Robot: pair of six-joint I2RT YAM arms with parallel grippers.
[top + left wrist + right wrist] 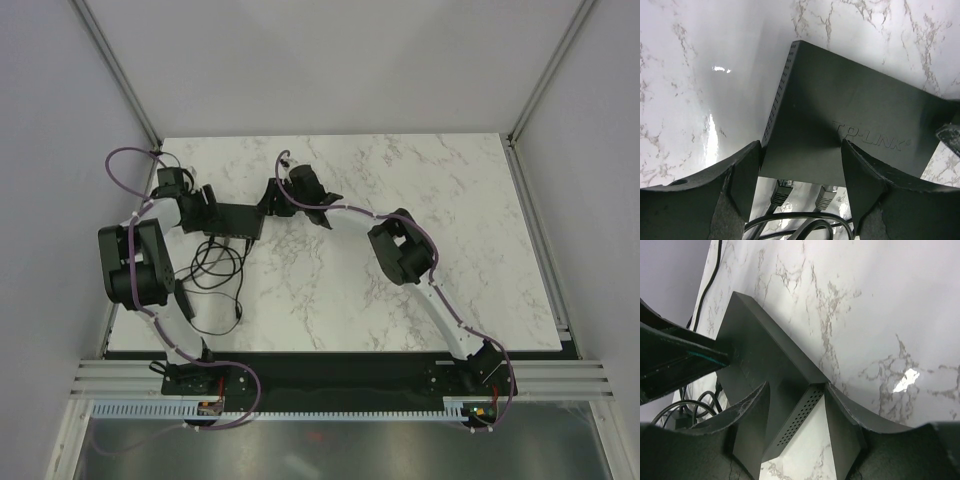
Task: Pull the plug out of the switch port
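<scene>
The switch (236,220) is a flat black box lying at the table's back left, with TP-LINK embossed on its lid (840,110). A black plug and a grey plug (782,191) (825,196) sit side by side in the ports along its near edge. My left gripper (801,165) is open over that port edge. One of its fingers (747,175) is beside the vented end and the other is over the lid. My right gripper (795,390) is at the opposite vented end (795,422), open. Its right finger (850,410) touches the far corner and its left finger lies over the lid.
Black cables (215,268) loop on the marble in front of the switch and trail toward the left arm's base. The left gripper's body (675,355) crowds the switch's other end. Grey walls close in at the left and back.
</scene>
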